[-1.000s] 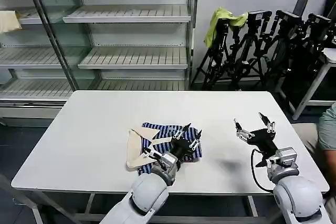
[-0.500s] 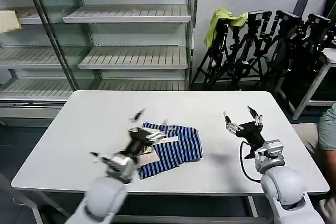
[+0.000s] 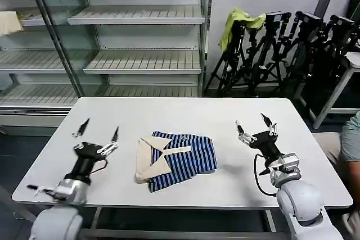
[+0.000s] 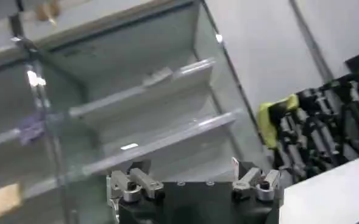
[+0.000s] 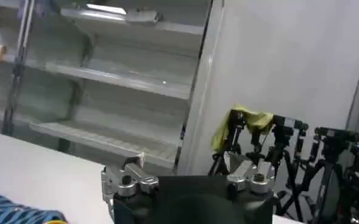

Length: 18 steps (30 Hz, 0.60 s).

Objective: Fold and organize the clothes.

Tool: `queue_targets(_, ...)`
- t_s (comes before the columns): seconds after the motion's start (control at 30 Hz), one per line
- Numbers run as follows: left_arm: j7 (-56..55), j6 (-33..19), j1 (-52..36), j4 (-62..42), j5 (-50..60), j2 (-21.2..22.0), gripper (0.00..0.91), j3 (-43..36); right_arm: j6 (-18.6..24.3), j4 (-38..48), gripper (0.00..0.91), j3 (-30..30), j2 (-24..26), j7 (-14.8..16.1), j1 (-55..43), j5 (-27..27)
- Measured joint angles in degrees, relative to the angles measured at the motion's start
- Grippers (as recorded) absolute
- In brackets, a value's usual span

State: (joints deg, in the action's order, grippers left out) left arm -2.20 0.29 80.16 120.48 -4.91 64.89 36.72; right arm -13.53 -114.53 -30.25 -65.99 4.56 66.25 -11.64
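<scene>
Head view: shirt (image 3: pixel 177 159) lies mid-table (image 3: pixel 112 116), partly folded, cream collar and cuff turned over striped body. Left gripper (image 3: pixel 95 137) above table left of shirt, fingers spread, empty. Right gripper (image 3: pixel 256 130) right of shirt, splayed wide, empty. Next move likely: draw left gripper back, leave shirt as it lies. Fabric soft, thin, limp; near edge ragged, apt to bunch.

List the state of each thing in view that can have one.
Striped shirt: folded into a compact bundle, flat on the white table, untouched.
Left gripper: open, empty, raised left of the shirt.
Right gripper: open, empty, raised right of the shirt.
Yellow-green cloth: draped over a tripod.
</scene>
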Motion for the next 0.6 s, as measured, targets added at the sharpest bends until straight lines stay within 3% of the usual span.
queue_targets(0.33, -3.0, -7.8, 14.6, 2.6, -0.6, 0.0, 0.907, 9.2, 2.6, -3.1, 0.907, -1.2, 0.1, 0.6, 5.7, 0.4)
queue_targets(0.6, -4.4, -9.6, 16.2, 3.1, -0.8, -2.3, 0.907, 9.6, 2.8, -4.1, 0.907, -2.3, 0.0, -0.6, 6.8, 0.5)
